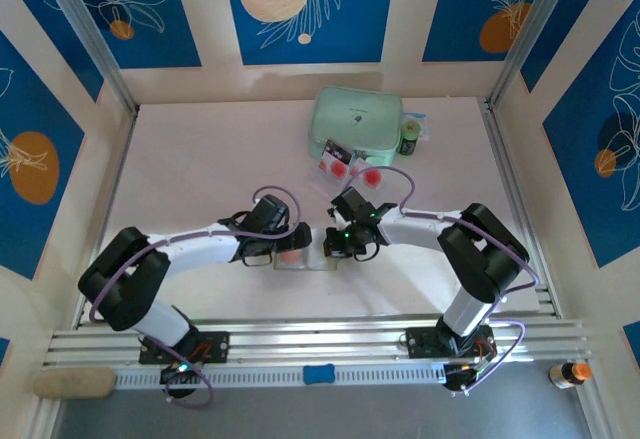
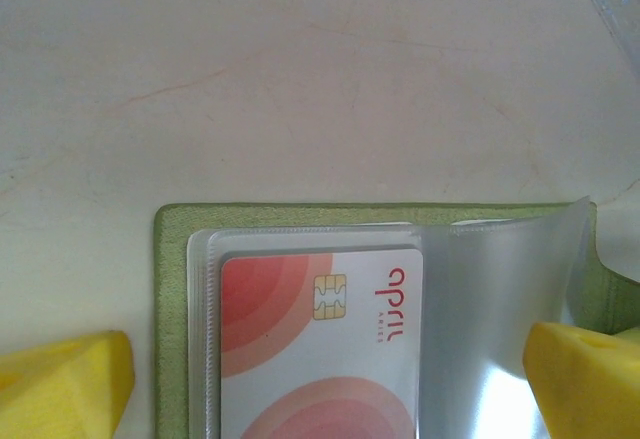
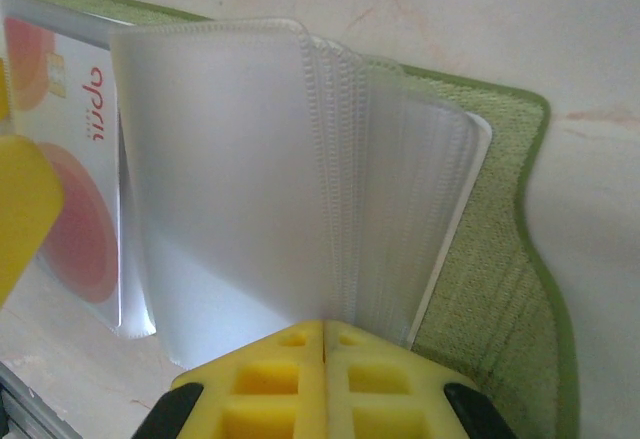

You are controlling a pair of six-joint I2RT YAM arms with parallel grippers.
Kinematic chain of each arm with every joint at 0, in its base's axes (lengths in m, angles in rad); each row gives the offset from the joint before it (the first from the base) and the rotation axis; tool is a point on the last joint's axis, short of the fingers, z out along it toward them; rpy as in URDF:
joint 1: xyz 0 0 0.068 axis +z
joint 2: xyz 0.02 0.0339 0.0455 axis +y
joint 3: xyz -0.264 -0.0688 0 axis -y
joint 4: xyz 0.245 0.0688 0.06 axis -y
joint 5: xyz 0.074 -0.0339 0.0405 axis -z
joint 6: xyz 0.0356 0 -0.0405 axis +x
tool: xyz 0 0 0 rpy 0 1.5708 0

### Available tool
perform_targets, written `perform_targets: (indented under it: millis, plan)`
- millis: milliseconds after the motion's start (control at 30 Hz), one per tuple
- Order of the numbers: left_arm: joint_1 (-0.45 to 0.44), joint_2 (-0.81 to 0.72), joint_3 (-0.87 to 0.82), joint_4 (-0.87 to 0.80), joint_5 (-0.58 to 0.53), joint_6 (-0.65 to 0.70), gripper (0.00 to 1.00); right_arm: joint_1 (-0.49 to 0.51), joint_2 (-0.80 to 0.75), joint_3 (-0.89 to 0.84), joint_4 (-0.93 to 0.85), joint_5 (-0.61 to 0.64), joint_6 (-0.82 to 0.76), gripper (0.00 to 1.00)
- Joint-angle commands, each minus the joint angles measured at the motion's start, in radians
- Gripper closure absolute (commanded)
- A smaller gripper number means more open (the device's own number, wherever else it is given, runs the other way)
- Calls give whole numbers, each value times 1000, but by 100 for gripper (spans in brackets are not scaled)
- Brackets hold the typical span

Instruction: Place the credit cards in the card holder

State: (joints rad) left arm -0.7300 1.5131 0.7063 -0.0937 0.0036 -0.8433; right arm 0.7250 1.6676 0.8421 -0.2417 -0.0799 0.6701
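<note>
While the left hand [image 1: 285, 249] hangs released, its yellow fingers [image 2: 60, 389] straddling the card holder [image 2: 172, 309] lying open on the surface [image 2: 300, 79], one credit card [image 2: 320, 349] sits tucked in a left-page pocket. The right hand [image 3: 325, 354] is clenched on the clear sleeves [image 3: 250, 179], standing them up, I'd say to keep that page bare. More credit cards [image 1: 345, 167] wait further back, just beside the mint-green case [image 1: 355, 119]; from here, perhaps three.

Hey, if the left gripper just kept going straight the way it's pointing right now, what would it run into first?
Probably the credit card in its clear sleeve inside the open card holder, which lies straight ahead between the left gripper's open fingers; how near is unclear.
</note>
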Motion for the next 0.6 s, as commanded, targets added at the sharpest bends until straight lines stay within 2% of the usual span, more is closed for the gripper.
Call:
perform_targets:
  millis: [0, 567]
  plan:
    - [-30, 8, 15, 144, 137, 9, 0, -2, 9, -34, -40, 20, -1, 100]
    - [-30, -129, -51, 252, 143, -56, 0, -2, 9, -29, -39, 15, 2, 100]
